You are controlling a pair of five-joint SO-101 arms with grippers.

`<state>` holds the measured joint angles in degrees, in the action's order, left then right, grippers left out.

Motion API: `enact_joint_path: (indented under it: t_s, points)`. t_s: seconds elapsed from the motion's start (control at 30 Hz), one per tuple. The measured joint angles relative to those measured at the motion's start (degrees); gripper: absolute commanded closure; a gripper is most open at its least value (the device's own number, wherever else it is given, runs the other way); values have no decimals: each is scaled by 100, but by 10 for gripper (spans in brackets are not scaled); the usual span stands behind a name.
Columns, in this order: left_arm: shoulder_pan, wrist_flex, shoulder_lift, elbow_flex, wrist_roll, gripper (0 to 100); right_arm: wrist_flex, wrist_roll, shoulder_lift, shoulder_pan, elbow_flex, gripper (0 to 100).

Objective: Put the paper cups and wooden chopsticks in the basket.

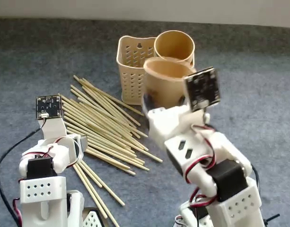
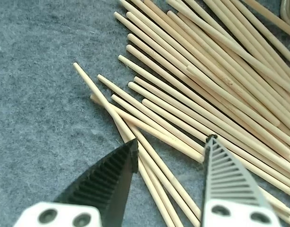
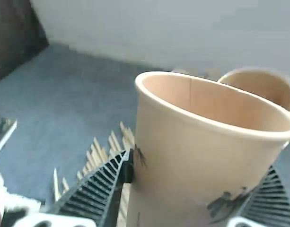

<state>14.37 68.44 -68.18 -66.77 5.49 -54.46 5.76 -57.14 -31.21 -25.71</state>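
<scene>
Nearest the arms, the left gripper (image 2: pixel 172 140) hangs with fingers spread over the loose chopsticks (image 2: pixel 206 80) on the table (image 2: pixel 40 71). Several sticks lie between the tips, none pinched. Light, stiff and apt to roll, they likely want a pinch across mid-length. Beyond, the right gripper (image 3: pixel 199 163) pinches a paper cup (image 3: pixel 206 118) by its lower wall; thin and easily crushed, it calls for a gentle squeeze. Farthest, the basket (image 1: pixel 130 66) stands beside a second cup (image 1: pixel 174 45), with the held cup just in front of it.

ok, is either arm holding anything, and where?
Right gripper clamps a paper cup by its lower sides; left gripper is open over the chopsticks, empty.
</scene>
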Motion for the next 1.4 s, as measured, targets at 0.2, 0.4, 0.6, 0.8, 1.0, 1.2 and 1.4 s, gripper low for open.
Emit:
enact_joint_path:
  t_s: [0.2,0.4,0.6,0.8,1.0,1.2,1.4]
  points:
    - [0,0,0,0,0,772,2084,-18,633,703,26,662]
    - [0,0,0,0,0,772,3587,-18,1626,932,26,662]
    - [0,0,0,0,0,772,4000,-18,2497,1020,26,662]
    - [0,0,0,0,0,772,4009,-18,2655,1231,18,662]
    - [0,0,0,0,0,772,4009,-668,2725,1231,18,662]
    - [0,0,0,0,0,772,4035,-774,2725,1240,18,662]
    - [0,0,0,0,0,772,4651,-782,2910,1231,26,662]
